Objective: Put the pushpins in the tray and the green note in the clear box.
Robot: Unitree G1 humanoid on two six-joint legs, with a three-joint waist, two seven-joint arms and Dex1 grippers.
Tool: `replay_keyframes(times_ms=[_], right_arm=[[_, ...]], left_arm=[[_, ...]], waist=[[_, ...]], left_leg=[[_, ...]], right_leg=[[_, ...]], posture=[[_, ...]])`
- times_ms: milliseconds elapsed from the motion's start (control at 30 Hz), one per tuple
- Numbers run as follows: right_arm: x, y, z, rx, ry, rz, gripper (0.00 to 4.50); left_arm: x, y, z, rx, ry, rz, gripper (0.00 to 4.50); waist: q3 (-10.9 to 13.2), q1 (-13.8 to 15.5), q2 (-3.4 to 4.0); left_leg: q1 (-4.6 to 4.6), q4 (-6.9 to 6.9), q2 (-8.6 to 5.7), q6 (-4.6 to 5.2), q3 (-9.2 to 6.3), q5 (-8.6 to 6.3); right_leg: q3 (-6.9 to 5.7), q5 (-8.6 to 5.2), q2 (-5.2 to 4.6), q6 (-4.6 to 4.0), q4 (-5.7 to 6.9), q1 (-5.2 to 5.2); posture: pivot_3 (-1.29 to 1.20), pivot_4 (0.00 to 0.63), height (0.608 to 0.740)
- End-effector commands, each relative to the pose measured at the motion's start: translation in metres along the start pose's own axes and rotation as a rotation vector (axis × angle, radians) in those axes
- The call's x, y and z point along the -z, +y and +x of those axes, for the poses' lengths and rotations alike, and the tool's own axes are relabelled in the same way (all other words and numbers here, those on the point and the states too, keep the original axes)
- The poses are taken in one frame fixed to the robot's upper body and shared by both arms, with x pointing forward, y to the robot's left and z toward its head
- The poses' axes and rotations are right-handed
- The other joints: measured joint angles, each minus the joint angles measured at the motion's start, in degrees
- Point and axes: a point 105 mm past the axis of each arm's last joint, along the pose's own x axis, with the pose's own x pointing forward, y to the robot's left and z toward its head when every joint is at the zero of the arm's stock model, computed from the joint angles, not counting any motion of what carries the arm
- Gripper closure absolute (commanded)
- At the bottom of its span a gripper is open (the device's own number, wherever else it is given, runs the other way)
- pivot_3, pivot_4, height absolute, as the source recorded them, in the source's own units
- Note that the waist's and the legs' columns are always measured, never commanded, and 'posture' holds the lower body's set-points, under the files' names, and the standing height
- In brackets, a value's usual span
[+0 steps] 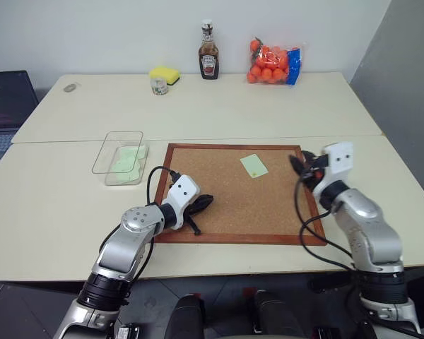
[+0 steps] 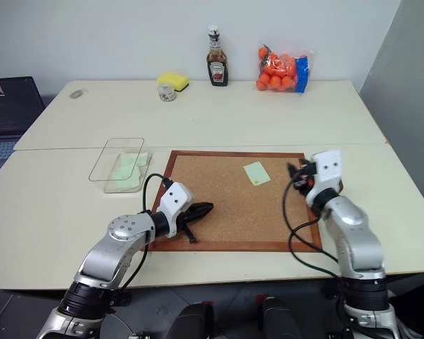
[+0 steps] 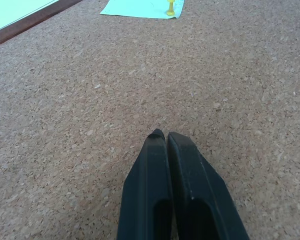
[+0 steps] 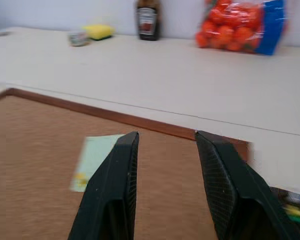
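Left claw (image 1: pixel 201 203) clenched on cork board (image 1: pixel 219 212); right claw (image 4: pixel 165 145) parted near green note (image 1: pixel 254 165); ketchup bottle (image 1: pixel 208 59) behind

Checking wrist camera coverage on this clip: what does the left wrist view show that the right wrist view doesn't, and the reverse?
Left wrist only: the left gripper, jaws shut, low over the cork, and a yellow pushpin standing in the note's corner.
Right wrist only: the right gripper, jaws open, plus the table, ketchup bottle, sponge and bag of oranges behind.
Both: the cork board and the green note lying on it.
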Motion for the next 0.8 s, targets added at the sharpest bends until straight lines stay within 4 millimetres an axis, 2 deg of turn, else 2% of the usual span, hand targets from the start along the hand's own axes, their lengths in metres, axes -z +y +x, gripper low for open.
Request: replay_keyframes(times_ms=[33, 100, 267, 700, 800], right_arm=[[-0.011, 0.024, 0.012, -0.056, -0.038, -0.033, 1.63], [-0.006, 0.033, 0.018, -0.079, -0.017, -0.051, 1.17], [0.012, 0.035, 0.034, -0.064, 0.042, -0.074, 1.17], [0.03, 0.036, 0.052, -0.076, 0.074, -0.089, 1.17], [0.036, 0.036, 0.054, -0.072, 0.095, -0.088, 1.63]], left_arm=[[0.018, -0.012, 0.004, 0.058, 0.065, -0.027, 4.35], [0.017, -0.012, 0.004, 0.059, 0.065, -0.025, 4.35], [0.017, -0.011, 0.005, 0.061, 0.064, -0.019, 4.35], [0.017, -0.011, 0.005, 0.062, 0.064, -0.016, 4.35], [0.017, -0.011, 0.005, 0.06, 0.063, -0.017, 4.35]], waist=[[0.0, 0.06, -0.01], [0.0, 0.05, -0.01], [-0.01, 0.09, -0.06], [-0.01, 0.06, -0.1], [-0.01, 0.06, -0.1]], left_leg=[[-0.01, 0.0, 0.0, 0.0, 0.0, 0.0], [-0.01, 0.0, 0.0, 0.0, 0.01, 0.0], [-0.01, 0.0, 0.0, 0.0, -0.01, 0.0], [0.0, 0.0, 0.0, 0.0, 0.0, 0.0], [-0.01, 0.0, 0.0, 0.0, 0.01, 0.0]], right_leg=[[0.0, 0.0, 0.0, 0.0, 0.0, 0.0], [0.0, 0.0, 0.0, 0.0, 0.0, 0.0], [-0.02, 0.0, 0.0, 0.0, -0.01, -0.01], [-0.01, 0.0, 0.0, 0.0, 0.0, -0.01], [0.0, 0.01, -0.01, 0.01, 0.0, -0.01]], posture=[[0.0, 0.15, 0.74], [0.0, 0.15, 0.74], [0.0, 0.15, 0.74], [0.0, 0.15, 0.74], [0.0, 0.15, 0.74]])
